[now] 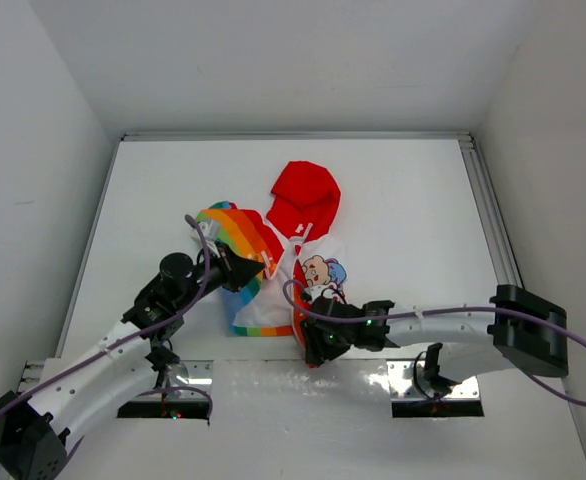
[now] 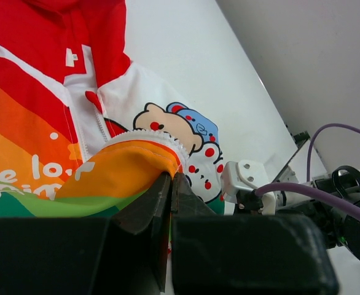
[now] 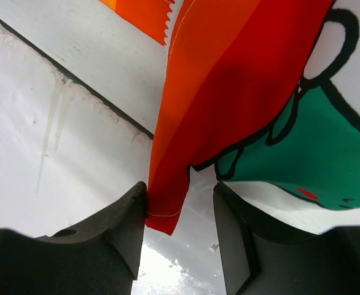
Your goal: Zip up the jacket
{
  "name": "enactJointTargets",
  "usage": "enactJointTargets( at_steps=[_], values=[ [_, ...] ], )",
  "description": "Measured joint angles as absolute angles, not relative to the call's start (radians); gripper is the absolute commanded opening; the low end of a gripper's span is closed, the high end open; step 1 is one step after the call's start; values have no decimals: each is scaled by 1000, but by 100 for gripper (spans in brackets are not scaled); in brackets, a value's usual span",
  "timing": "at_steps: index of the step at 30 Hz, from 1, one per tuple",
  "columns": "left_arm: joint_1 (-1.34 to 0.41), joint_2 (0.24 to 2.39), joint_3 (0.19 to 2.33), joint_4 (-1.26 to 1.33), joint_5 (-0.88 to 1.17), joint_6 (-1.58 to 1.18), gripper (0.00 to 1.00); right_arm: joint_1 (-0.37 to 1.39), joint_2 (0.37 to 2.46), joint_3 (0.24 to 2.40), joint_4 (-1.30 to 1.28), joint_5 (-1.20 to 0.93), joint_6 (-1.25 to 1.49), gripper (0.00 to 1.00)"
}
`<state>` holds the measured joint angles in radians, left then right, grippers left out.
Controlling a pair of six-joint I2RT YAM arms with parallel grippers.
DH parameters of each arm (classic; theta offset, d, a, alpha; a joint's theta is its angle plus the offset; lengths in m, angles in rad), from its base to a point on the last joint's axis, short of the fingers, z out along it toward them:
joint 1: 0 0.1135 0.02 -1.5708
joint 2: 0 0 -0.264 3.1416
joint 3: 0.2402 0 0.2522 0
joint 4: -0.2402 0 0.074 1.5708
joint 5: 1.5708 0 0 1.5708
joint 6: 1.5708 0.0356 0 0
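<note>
The jacket (image 1: 295, 228) lies mid-table, red hood at the far end, with a rainbow panel and a white cartoon front. My left gripper (image 1: 257, 270) is shut on the orange and white-trimmed edge of the rainbow panel (image 2: 128, 161), lifting it; in the left wrist view, its jaws (image 2: 171, 179) are pressed together on the fabric. My right gripper (image 1: 309, 343) is at the jacket's near hem. Its jaws (image 3: 180, 200) stand open, and the red zipper trim (image 3: 179, 166) hangs between them, touching the left finger (image 3: 128, 215) but not pinched.
A dark seam (image 3: 75, 86) runs where the table meets the near mounting plate. A metal rail (image 1: 489, 215) lines the table's right side, and white walls stand close around. The right arm's wrist and purple cable (image 2: 303, 190) are near my left gripper.
</note>
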<state>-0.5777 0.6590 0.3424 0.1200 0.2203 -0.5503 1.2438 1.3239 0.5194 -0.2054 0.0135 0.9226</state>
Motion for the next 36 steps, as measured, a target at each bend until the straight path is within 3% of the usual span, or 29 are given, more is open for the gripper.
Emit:
enactJointTargets(
  at_steps=[11,17,19,25,36],
  values=[
    [-578,659,342,123,220,-550,0,1330,1345,697,-382,165,908,53],
    [-578,655,343,102,181,-550,0,1424,1440,800,-488,315,895,37],
    [-578,652,343,85,163,-551,0,1445,1457,810,-513,347,895,37],
    [-578,643,343,67,140,-554,0,1475,1512,841,-562,409,901,46],
    [-578,647,343,62,141,-554,0,1484,1581,847,-550,423,918,43]
  ],
)
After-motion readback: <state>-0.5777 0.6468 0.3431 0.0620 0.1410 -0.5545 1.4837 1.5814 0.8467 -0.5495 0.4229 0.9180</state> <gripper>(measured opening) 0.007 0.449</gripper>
